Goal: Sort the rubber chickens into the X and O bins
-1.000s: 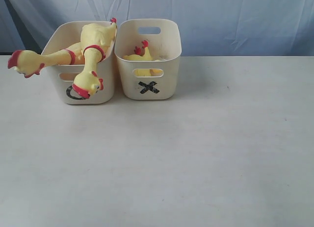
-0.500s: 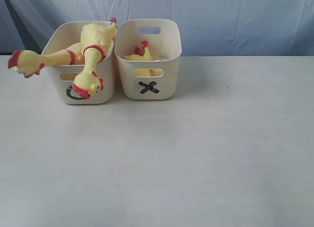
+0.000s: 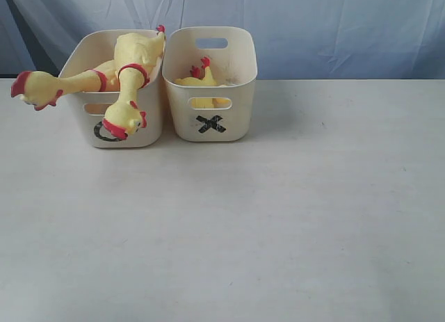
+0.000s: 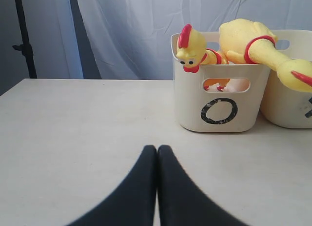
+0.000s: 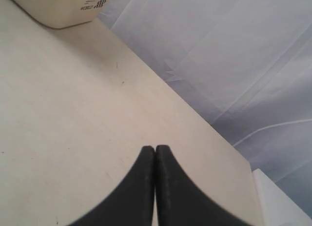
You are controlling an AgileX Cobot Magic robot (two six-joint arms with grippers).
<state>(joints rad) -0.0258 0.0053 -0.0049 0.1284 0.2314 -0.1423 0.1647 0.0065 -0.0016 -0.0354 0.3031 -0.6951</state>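
Observation:
Two cream bins stand side by side at the back left of the table. The O bin (image 3: 149,131) holds two rubber chickens: one chicken (image 3: 132,71) hangs head-down over its front, another chicken (image 3: 52,85) sticks out over its left side. The X bin (image 3: 236,124) holds a third chicken (image 3: 198,78), mostly hidden inside. Neither gripper shows in the exterior view. My left gripper (image 4: 157,149) is shut and empty over bare table, short of the O bin (image 4: 190,109). My right gripper (image 5: 155,149) is shut and empty, away from a bin corner (image 5: 63,13).
A blue-grey cloth backdrop (image 3: 313,30) hangs behind the white table (image 3: 278,218). In the right wrist view the table's edge (image 5: 214,131) runs close beyond the fingertips. A dark stand (image 4: 24,35) rises at the side in the left wrist view.

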